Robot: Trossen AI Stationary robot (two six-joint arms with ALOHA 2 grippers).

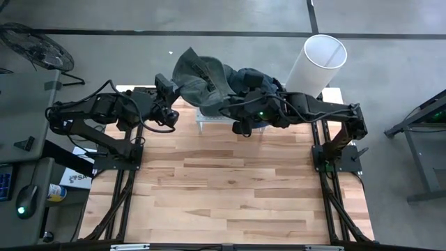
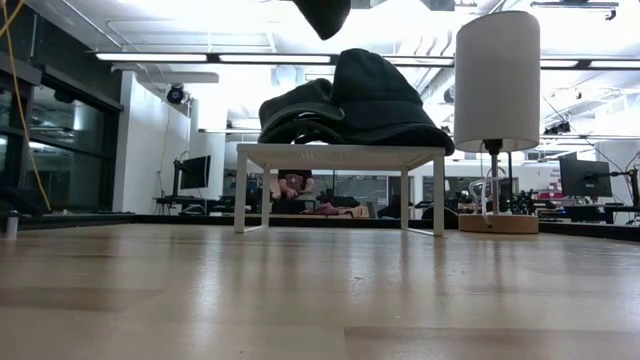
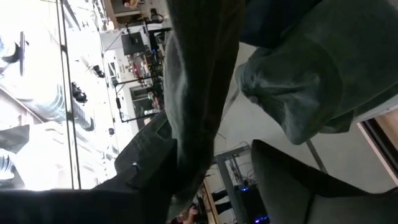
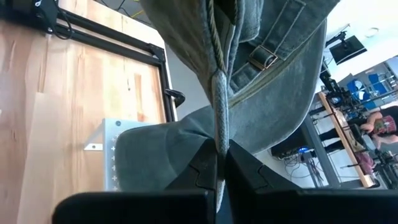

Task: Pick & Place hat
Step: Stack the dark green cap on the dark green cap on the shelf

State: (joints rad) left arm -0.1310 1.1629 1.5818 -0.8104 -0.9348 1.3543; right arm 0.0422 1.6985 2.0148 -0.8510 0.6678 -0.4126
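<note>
High view: I see the hat (image 1: 198, 80) lifted over the white stand's (image 1: 209, 120) far edge, between both grippers; I'd keep it taut and clear of the lampshade (image 1: 317, 63). Low view: other hats (image 2: 355, 105) piled on the stand. Right wrist view: right gripper (image 4: 221, 163) clamped on hat fabric. Left wrist view: left gripper's (image 1: 169, 104) opening I can't tell.
</note>
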